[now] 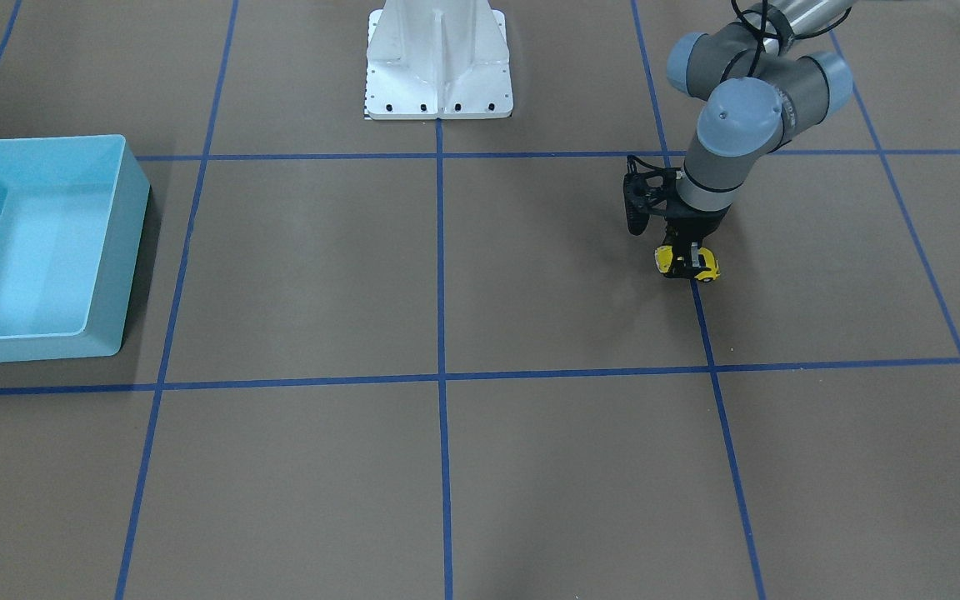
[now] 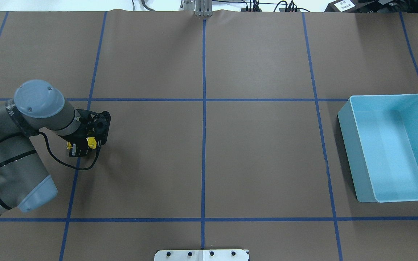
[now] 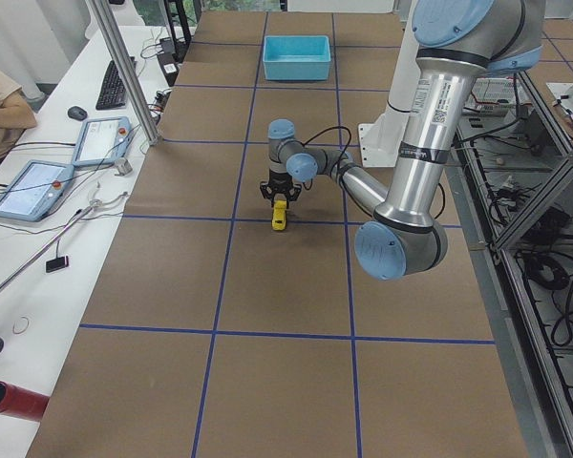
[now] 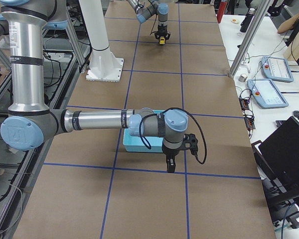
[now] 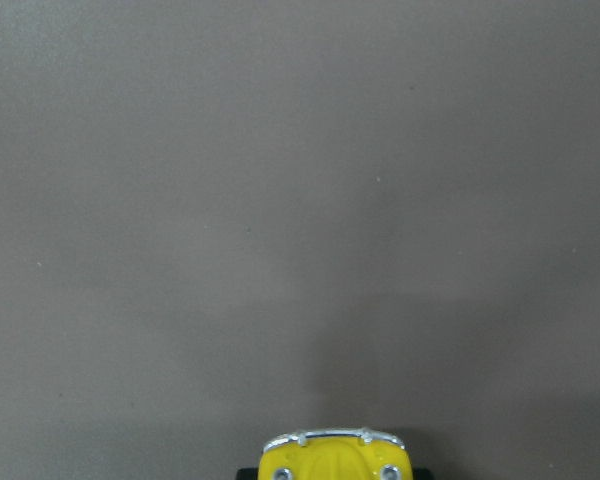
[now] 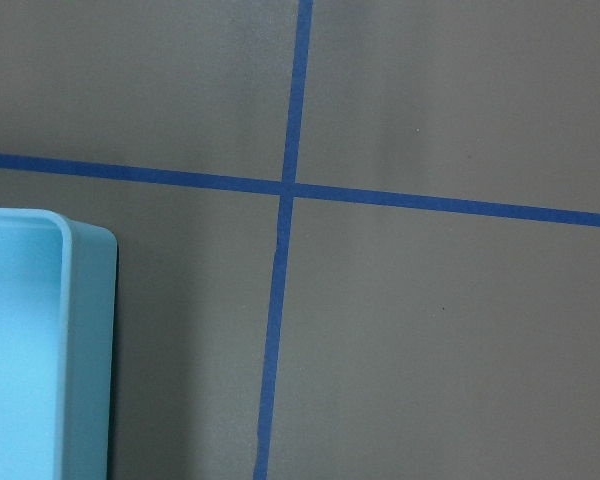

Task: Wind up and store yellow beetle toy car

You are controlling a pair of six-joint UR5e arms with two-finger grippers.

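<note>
- Your left tool (image 1: 686, 261) stands in the right half of the front-facing view. It points straight down and is clenched across the middle of the yellow beetle toy car (image 1: 707, 267). A yellow end of the car shows on each side of the black fingers (image 1: 680, 265).
- The car sits low at the brown tabletop (image 1: 530, 467), right at a blue tape line (image 1: 703, 321) that runs toward the bottom of the frame. You cannot tell from these views whether its wheels touch the surface.
- In the overhead view the same grasp shows at the left middle of the frame. The left tool (image 2: 82, 148) is under the grey wrist, and bits of the car (image 2: 91, 142) peek out beside it.
- From the left-side view the car (image 3: 280, 218) hangs as a small yellow shape just under the tool (image 3: 280, 205), a little left of centre.
- The left wrist view shows only the car's rounded end (image 5: 330, 460) with its chrome bumper (image 5: 330, 436), at the middle of the bottom edge. Above it is bare tabletop.
- Your right tool (image 4: 170, 168) shows only in the right-side view, low and centre, pointing down just beside the light blue bin (image 4: 134, 144). Whether it is released or clenched cannot be told from there.
- The right wrist view shows a corner of the bin (image 6: 90, 340) at the lower left and a crossing of tape lines near centre.
- The bin (image 1: 134, 250) lies at the far left edge of the front-facing view, well apart from the car.
</note>
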